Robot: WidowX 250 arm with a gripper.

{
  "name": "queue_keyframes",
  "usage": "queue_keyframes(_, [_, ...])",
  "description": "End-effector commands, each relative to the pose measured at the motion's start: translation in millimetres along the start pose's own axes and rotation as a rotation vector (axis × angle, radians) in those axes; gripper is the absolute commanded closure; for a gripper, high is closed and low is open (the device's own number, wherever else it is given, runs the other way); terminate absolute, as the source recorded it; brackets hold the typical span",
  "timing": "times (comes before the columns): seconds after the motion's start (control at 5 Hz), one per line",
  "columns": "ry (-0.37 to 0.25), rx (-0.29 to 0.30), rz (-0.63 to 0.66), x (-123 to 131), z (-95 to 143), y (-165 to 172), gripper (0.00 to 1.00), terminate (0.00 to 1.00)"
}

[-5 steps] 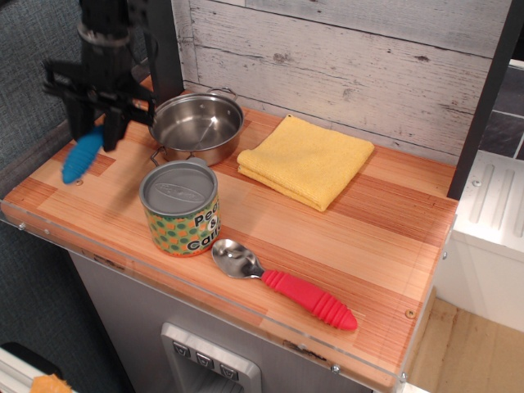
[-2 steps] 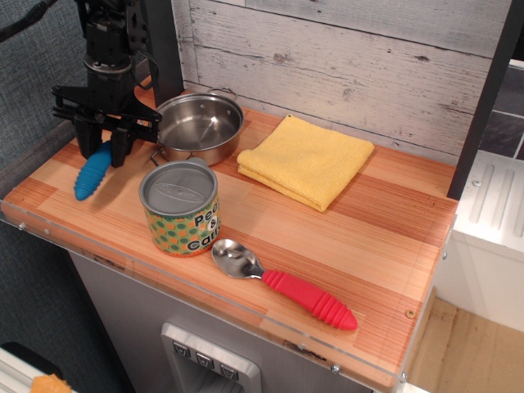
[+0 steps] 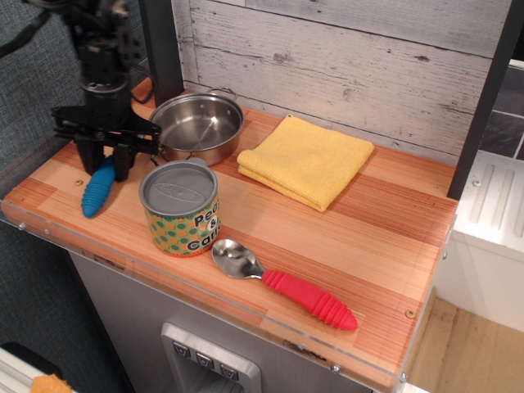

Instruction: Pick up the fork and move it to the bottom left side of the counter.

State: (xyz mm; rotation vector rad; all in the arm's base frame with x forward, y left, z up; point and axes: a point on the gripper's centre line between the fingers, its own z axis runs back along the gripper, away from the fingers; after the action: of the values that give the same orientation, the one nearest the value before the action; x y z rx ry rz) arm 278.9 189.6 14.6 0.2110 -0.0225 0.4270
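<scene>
Observation.image is filled by the wooden table (image 3: 385, 221), seen from above and in front; the fork (image 3: 97, 189) is found at its left end, blue handle slanted down toward the front-left edge, its tines hidden by the gripper (image 3: 104, 160); the black fingers (image 3: 86, 157) are closed around the handle's upper end. A steel pot (image 3: 196, 124) is set just behind; a printed can (image 3: 180, 207) is stood just right of the fork; a yellow cloth (image 3: 305, 159) and red-handled spoon (image 3: 282, 284) are placed farther right.
</scene>
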Motion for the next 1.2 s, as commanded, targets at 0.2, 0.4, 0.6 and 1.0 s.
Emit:
queue_keyframes(0.2, [-0.071,-0.009,0.023,7,30,8,0.00,0.00])
queue_keyframes(0.4, [-0.100,0.006,0.040,7,45,5,0.00,0.00])
queue_keyframes(0.6, [-0.135,0.048,0.061,3,71,4,0.00,0.00])
queue_keyframes(1.0, [-0.090,0.035,0.053,7,99,-12,0.00,0.00])
